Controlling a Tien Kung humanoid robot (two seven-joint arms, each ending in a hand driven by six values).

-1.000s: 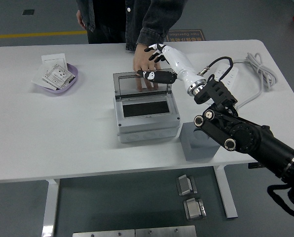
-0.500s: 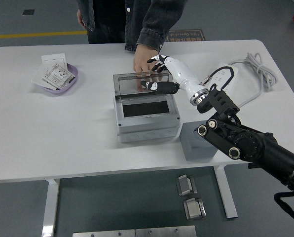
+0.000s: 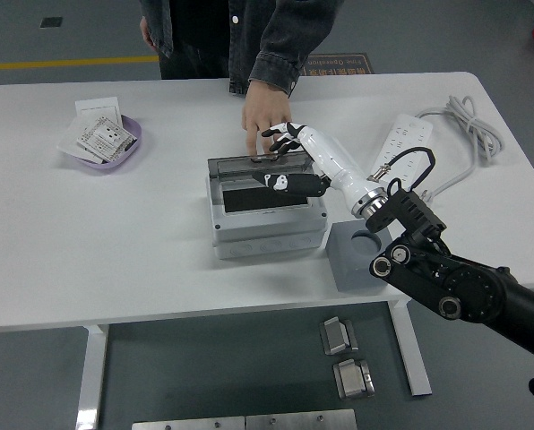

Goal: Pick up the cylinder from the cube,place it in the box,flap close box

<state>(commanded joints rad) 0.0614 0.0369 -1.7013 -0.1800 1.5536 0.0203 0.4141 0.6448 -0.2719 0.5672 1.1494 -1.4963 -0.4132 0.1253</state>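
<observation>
Since a second ago the right hand (image 3: 288,159) has been coming down and toward the near side, pressing the box's transparent lid (image 3: 249,162) lower over the opening, and the black forearm has been sliding back toward the lower right corner.

Nearest the table's front edge, the grey cube (image 3: 360,257) is sitting at the box's right side, its round socket on top showing empty. The black right arm (image 3: 455,282) is passing just above and beside it. Just left of the cube, the grey junction box (image 3: 267,215) is standing with its dark interior partly covered by the tilting lid. The cylinder cannot be made out; it is either inside the box or hidden under the hand.

The right hand's fingers (image 3: 278,134) are spreading loosely over the lid's right half, thumb lying along it, grasping nothing.

Farther back, a person's hand (image 3: 263,116) is resting fingertips on the lid's far edge. At the far left a purple bowl (image 3: 128,148) is holding paper packets (image 3: 99,134); at the far right a white power strip (image 3: 405,140) with its cable (image 3: 469,125) is lying on the white table (image 3: 115,233).
</observation>
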